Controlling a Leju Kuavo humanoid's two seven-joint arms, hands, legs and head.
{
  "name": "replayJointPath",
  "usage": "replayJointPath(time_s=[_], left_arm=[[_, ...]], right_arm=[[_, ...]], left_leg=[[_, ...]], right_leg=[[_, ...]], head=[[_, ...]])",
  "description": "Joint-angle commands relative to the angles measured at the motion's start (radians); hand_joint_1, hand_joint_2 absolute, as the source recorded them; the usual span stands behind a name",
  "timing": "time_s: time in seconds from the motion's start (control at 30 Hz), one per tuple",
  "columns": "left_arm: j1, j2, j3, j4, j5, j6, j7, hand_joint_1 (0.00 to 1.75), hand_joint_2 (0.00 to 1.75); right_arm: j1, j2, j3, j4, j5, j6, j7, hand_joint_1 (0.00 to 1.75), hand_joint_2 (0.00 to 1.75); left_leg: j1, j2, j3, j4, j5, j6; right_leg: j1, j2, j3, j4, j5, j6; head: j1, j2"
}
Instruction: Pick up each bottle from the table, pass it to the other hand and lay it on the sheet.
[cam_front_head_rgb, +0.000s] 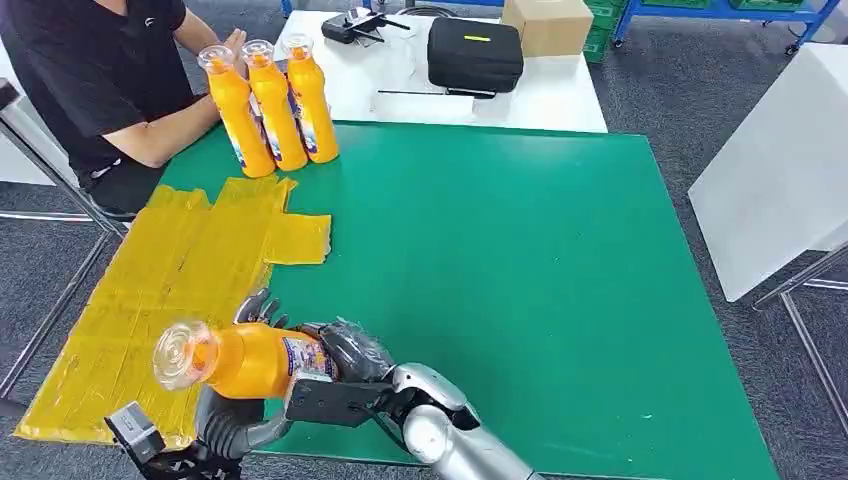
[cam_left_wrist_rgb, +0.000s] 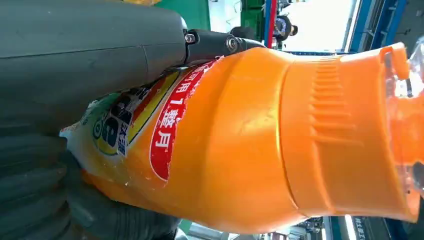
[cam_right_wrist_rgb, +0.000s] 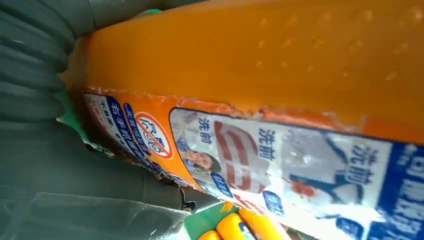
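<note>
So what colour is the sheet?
Yellow; the sheet shows best in the head view.

I'm seeing a glossy silver right arm (cam_front_head_rgb: 455, 440) ending in a black bracket (cam_front_head_rgb: 335, 400) and dark grey fingers (cam_front_head_rgb: 352, 345). The left hand (cam_front_head_rgb: 235, 415) is showing grey ribbed covering, with bright screws (cam_left_wrist_rgb: 190, 38) gleaming at its thumb hinge

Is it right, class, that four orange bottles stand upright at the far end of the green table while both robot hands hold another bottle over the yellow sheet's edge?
Not quite: the head view shows three standing bottles, not four. The rest holds: the left hand and right hand hold the held bottle at the yellow sheet.
</note>
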Motion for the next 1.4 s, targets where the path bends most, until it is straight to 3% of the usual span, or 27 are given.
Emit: replayJointPath(time_s=[0.03,0.97,1.1,1.17,1.4], left_arm=[[-0.094,-0.018,-0.024,0.021,0.009,-0.012,0.003,1.75,1.75],[-0.085,-0.019,-0.002,0.011,0.019,-0.038,-0.009,1.75,1.75],[-0.078,-0.021,0.0,-0.001,0.004,-0.025,-0.013,1.75,1.75],[-0.066,-0.028,0.011,-0.023,-0.04,0.02,-0.011,1.75,1.75],[-0.1,-0.039,0.145,-0.04,-0.378,0.286,0.003,1.75,1.75]], right_arm=[[0.025,-0.027,0.164,0.062,0.021,0.004,0.001,1.75,1.75],[0.035,-0.039,0.155,0.035,0.016,0.002,0.002,1.75,1.75],[0.057,-0.053,0.105,-0.015,-0.003,-0.031,0.003,1.75,1.75],[0.086,-0.067,0.032,-0.097,-0.017,-0.084,0.004,0.0,1.75],[0.136,-0.139,-0.187,-0.315,-0.053,-0.068,0.033,0.0,1.75]], left_leg=[[0.001,-0.004,0.003,-0.001,0.0,-0.001],[0.001,-0.004,0.002,-0.001,0.0,0.0],[0.001,-0.005,0.003,-0.001,0.0,0.0],[0.001,-0.006,0.003,-0.001,-0.001,0.0],[0.0,-0.005,0.0,0.0,0.0,0.0]], right_leg=[[0.001,-0.005,0.005,-0.003,-0.001,-0.001],[0.001,-0.004,0.003,-0.002,-0.001,-0.001],[0.001,-0.005,0.005,-0.002,-0.001,-0.001],[0.001,-0.006,0.006,-0.002,-0.002,-0.001],[0.0,-0.004,0.003,0.0,-0.001,-0.001]], head=[[0.0,0.0],[0.0,0.0],[0.0,0.0],[0.0,0.0],[-0.001,0.0]])
